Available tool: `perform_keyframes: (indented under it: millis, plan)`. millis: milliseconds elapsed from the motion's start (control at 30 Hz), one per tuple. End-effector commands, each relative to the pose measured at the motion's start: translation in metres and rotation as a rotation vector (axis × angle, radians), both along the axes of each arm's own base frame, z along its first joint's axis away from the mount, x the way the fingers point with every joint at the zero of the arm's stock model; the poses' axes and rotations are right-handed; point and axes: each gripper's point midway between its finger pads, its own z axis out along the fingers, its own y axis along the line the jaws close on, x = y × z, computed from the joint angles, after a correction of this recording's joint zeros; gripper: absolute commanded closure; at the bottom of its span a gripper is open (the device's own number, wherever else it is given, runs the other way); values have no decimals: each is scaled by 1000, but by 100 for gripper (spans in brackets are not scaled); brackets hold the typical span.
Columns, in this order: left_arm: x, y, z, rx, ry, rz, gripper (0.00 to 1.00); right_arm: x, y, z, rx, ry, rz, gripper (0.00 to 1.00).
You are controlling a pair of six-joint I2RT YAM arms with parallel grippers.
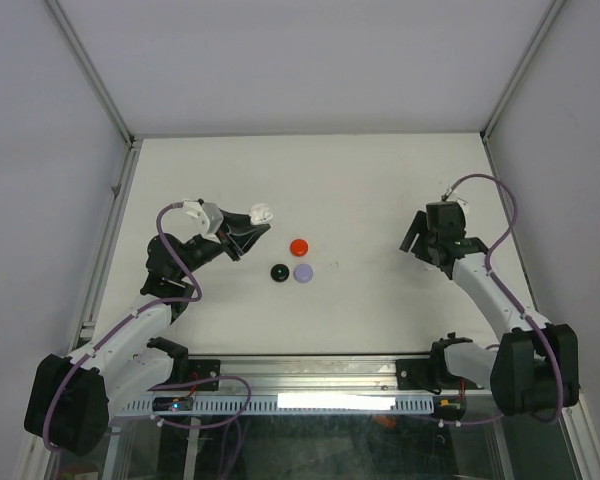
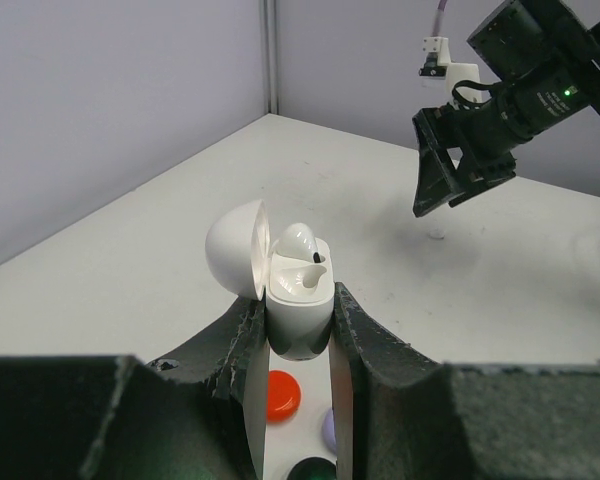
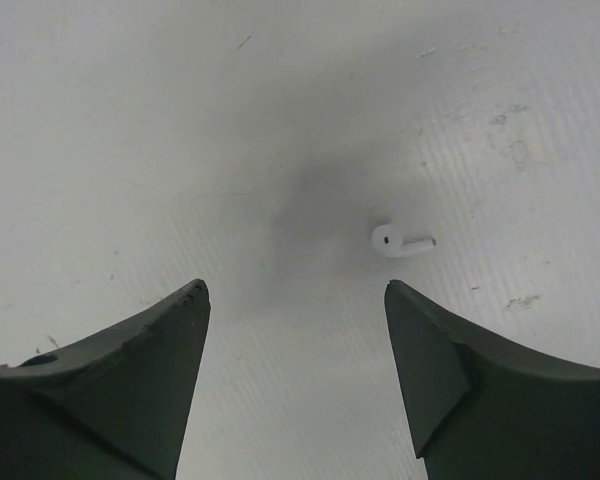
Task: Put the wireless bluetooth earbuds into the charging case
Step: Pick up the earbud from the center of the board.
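My left gripper (image 1: pixel 255 226) is shut on the white charging case (image 1: pixel 262 212) and holds it above the table, left of centre. In the left wrist view the case (image 2: pixel 300 305) sits upright between the fingers (image 2: pixel 375 335) with its lid (image 2: pixel 235 248) swung open to the left. One white earbud (image 2: pixel 300 240) rests in it, beside an unfilled socket. A second white earbud (image 3: pixel 398 241) lies on the table, just beyond my right gripper (image 3: pixel 295 290) and to the right of its gap. That gripper (image 1: pixel 417 235) is open and holds nothing.
Three small round cases lie mid-table: red (image 1: pixel 299 246), black (image 1: pixel 278 272) and lavender (image 1: pixel 303 272). The white table (image 1: pixel 380 180) is closed in by grey walls and metal posts. The right arm (image 2: pixel 500 100) hangs across from the left wrist camera.
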Motion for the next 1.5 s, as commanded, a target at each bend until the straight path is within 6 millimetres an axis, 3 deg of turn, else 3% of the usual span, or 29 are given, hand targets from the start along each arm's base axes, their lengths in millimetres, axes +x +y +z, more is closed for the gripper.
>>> perform_keyframes:
  millis: [0,233,433,900,1300,1467]
  plan:
    - [-1,3,33,-44,-77,10,99,27,-17,10,29,-90,-56,26]
    - [-2,2,32,-43,-72,2,99,38,-33,-12,86,-45,-99,26]
    - [-3,1,34,-43,-81,-3,99,34,-40,-33,71,36,-120,26]
    - [-7,0,37,-44,-89,-21,99,21,-32,-60,97,145,-77,25]
    - [-7,-2,34,-42,-74,-36,99,-14,-26,-55,126,220,-70,28]
    - [-7,-2,34,-43,-71,-40,99,-15,-29,-57,115,212,-82,29]
